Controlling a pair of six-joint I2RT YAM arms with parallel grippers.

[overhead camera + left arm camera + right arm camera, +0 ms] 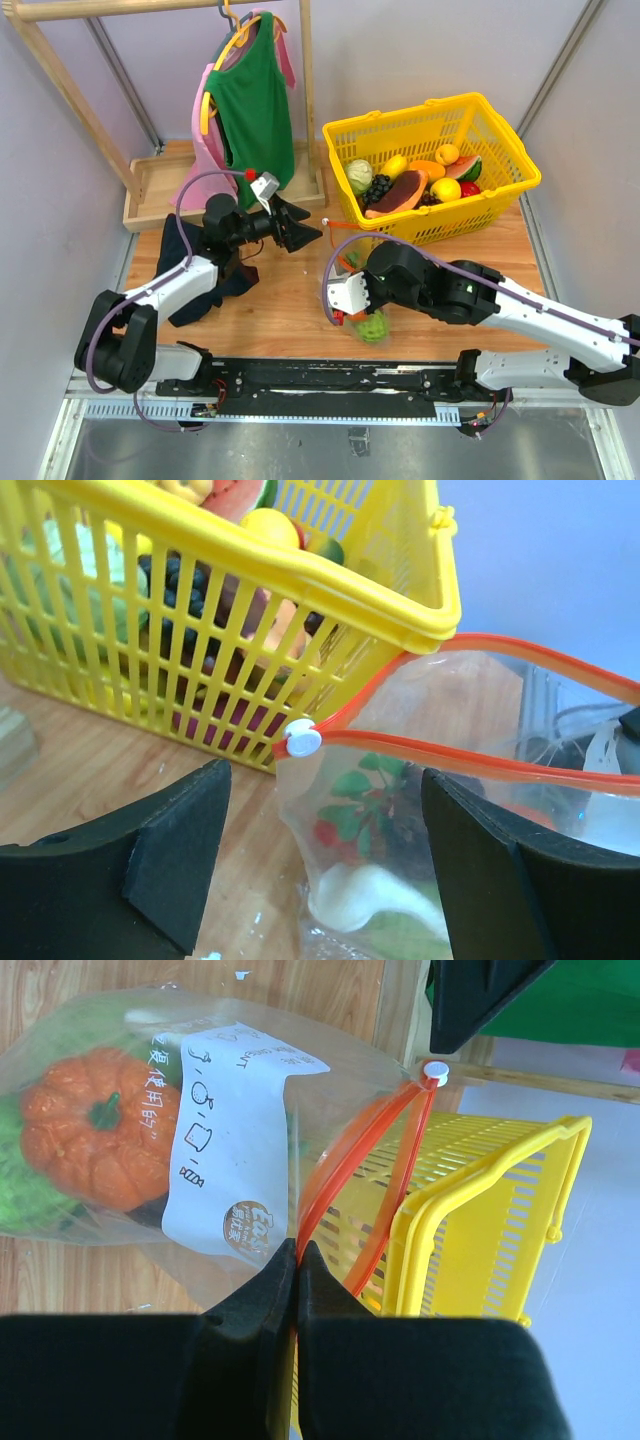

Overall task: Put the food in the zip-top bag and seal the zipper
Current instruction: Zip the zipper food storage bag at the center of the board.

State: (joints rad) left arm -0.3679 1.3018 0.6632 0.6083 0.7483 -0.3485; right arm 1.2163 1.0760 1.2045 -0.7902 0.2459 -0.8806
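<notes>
The clear zip-top bag is held upright in front of the yellow basket. My right gripper is shut on the bag's mouth at its orange-red zipper; the mouth gapes open. Inside are an orange toy pumpkin and green food, beside the white label. My left gripper is open and empty, close to the bag, level with the zipper's white slider. In the top view it sits left of the bag. More toy food fills the basket.
The yellow basket stands at the back right, just behind the bag. A wooden rack with green and pink garments stands at the back left. A dark cloth lies under the left arm.
</notes>
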